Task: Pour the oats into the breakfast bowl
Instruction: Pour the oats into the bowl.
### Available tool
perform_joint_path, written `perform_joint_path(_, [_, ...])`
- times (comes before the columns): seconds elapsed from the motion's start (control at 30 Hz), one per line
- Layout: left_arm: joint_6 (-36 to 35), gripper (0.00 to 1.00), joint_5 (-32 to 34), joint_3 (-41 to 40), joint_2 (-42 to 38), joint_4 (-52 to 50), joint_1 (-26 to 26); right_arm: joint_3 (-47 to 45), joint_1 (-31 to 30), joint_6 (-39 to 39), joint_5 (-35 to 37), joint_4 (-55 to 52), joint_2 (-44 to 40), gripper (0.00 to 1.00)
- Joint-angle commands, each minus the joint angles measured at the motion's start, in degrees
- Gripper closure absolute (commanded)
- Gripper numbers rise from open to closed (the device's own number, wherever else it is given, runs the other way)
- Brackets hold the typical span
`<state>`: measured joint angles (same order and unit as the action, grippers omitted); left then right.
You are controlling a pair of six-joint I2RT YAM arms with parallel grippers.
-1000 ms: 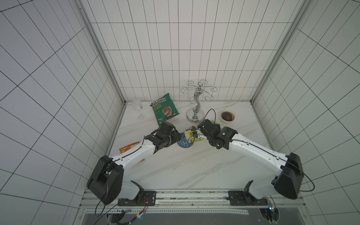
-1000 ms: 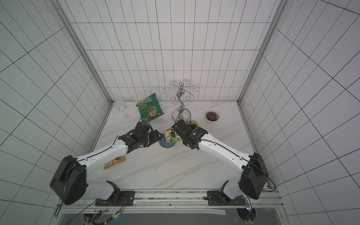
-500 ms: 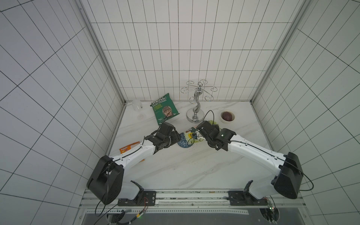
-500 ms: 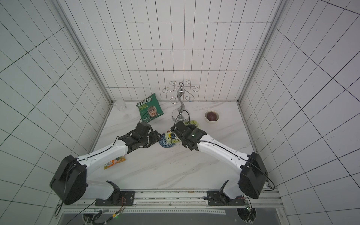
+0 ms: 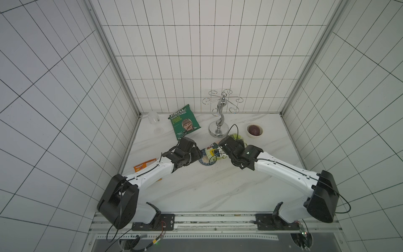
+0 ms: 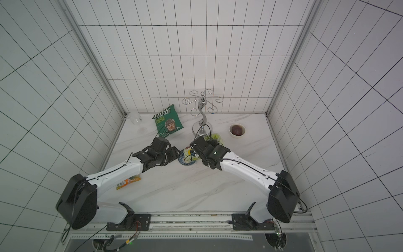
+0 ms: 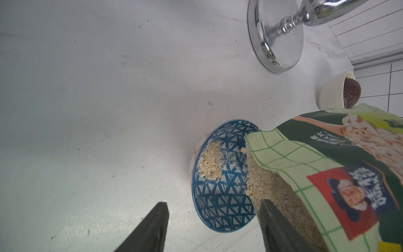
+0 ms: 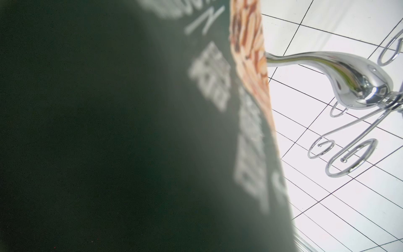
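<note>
Oats (image 7: pixel 210 161): a small pale heap lies inside the breakfast bowl (image 7: pixel 222 203), and more crowds the open mouth of the pouch (image 7: pixel 327 165), which overlaps the bowl's rim. Key relation: the pouch's long axis slants from the right hand (image 5: pixel 221 148) down to the bowl, mouth lowest, tail toward the chrome stand (image 5: pixel 220 122). The bowl therefore lies just off that hand, on the side toward the left arm. Right hand is clenched on the pouch mid-body. This is judged from both top views and from its wrist view, which the pouch's dark print fills; the fingers themselves are hidden. Left hand (image 7: pixel 213 202) is released, fingers spread either side of the bowl's near edge, gripping nothing; contact with the rim cannot be told. Of the two hands the left is nearer the bowl, which sits between them. Judgement: the pour is under way and the bowl is far from full. More flow calls for raising the tail, and the stand's base is near behind it. Worktop (image 5: pixel 207 192) is white, marbled and smooth; white tiled walls enclose three sides.
</note>
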<state>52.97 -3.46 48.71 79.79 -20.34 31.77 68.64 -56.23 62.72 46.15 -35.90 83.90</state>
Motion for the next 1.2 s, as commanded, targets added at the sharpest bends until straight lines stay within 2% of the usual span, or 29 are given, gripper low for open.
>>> perform_joint_path(0.0, [-0.01,0.32,1.04,-0.62,-0.22,1.3,-0.29,0.71,-0.59,-0.11,6.68,6.62,-0.97,1.0])
perform_joint_path(1.17, [1.33,0.32,4.05,-2.84,-3.5,0.73,-0.85,-3.33,-2.36,6.36,9.94,14.76,-3.62,1.0])
